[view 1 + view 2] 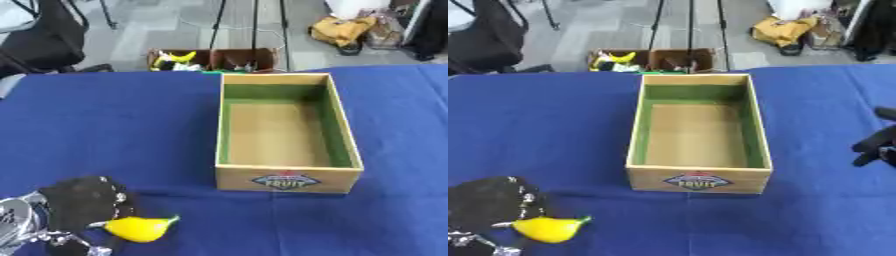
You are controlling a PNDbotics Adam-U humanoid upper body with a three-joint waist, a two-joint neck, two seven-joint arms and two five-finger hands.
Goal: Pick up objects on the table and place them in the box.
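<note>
A yellow fruit-shaped object with a green tip [140, 228] lies at the lower left of the blue table. My left hand [80, 202] is over its left end, fingers curled round it from above. The wooden box [285, 172], green inside and marked FRUIT on its front, stands open and empty in the middle of the table, to the right of the fruit. My right hand [878, 145] shows only in the right eye view at the right edge, black fingers partly cut off, beside the box and apart from it.
The blue cloth [114, 130] covers the whole table. Beyond the far edge, on the floor, stands a brown crate [214, 60] with small items, tripod legs, a black chair at the upper left and a yellow bag at the upper right.
</note>
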